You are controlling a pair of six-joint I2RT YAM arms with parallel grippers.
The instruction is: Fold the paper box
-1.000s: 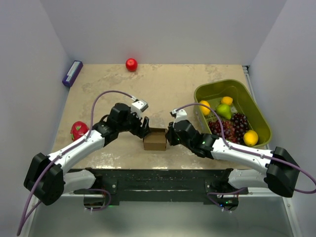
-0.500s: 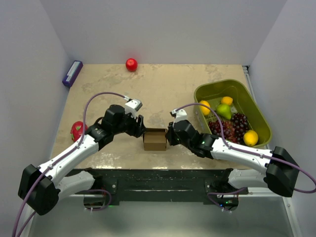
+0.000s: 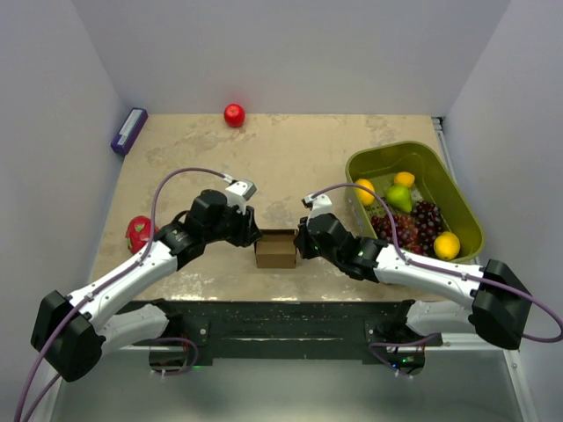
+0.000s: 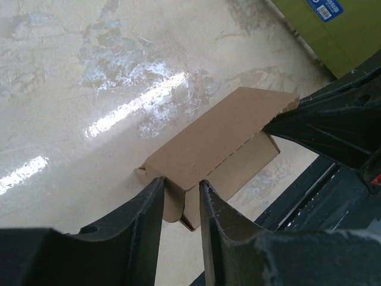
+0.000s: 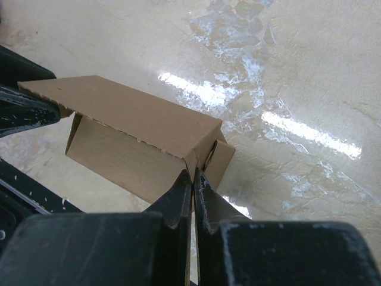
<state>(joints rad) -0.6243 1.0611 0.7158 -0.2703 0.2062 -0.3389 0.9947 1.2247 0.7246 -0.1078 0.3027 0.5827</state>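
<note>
- Marbled beige surface (image 3: 299, 149) lies beneath both tools.
- Green plastic basket (image 3: 396, 147) of fruit sits right of the right tool (image 5: 191, 176).
- Plain brown cardboard paper box (image 3: 275, 251) lies between the tools. The right tool pinches its end flap; the left tool (image 4: 180, 189) straddles the other end, grip unclear.
- Pink dragon fruit (image 3: 139, 232) lies left of the left tool.

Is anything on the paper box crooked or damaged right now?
No damage shows. The paper box is half closed: its top flap slants above the front wall with a gap under it, and a side tab sticks out at one end.
</note>
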